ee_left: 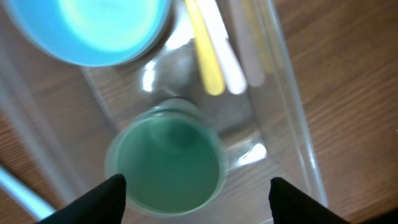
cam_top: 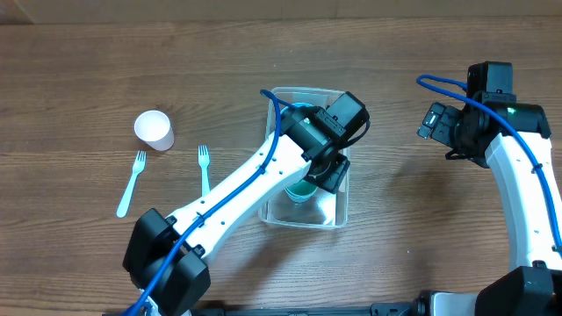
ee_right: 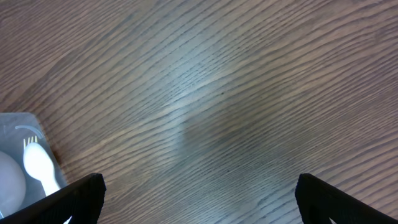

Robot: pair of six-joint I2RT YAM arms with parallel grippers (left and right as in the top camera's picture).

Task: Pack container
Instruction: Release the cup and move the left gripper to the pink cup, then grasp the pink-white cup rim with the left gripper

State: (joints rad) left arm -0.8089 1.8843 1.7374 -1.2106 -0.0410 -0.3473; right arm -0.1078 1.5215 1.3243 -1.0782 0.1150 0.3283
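Observation:
The clear container [cam_top: 341, 209] stands mid-table. In the left wrist view its clear wall [ee_left: 292, 124] frames a green cup [ee_left: 166, 163], a blue bowl [ee_left: 93, 28], a yellow utensil [ee_left: 205, 53] and a white utensil [ee_left: 227, 59]. My left gripper [cam_top: 321, 172] hangs over the container, open and empty, with its fingers [ee_left: 196, 193] either side of the green cup [cam_top: 301, 191] and just above it. My right gripper [cam_top: 436, 123] is open and empty over bare table, right of the container. Its view [ee_right: 199, 193] shows a container corner [ee_right: 15, 127] with a white fork [ee_right: 40, 165].
A white cup [cam_top: 154, 130] lies on the table at the left. One light blue fork lies between it and the container, another in front of the cup. The left arm reaches across the container from the front left.

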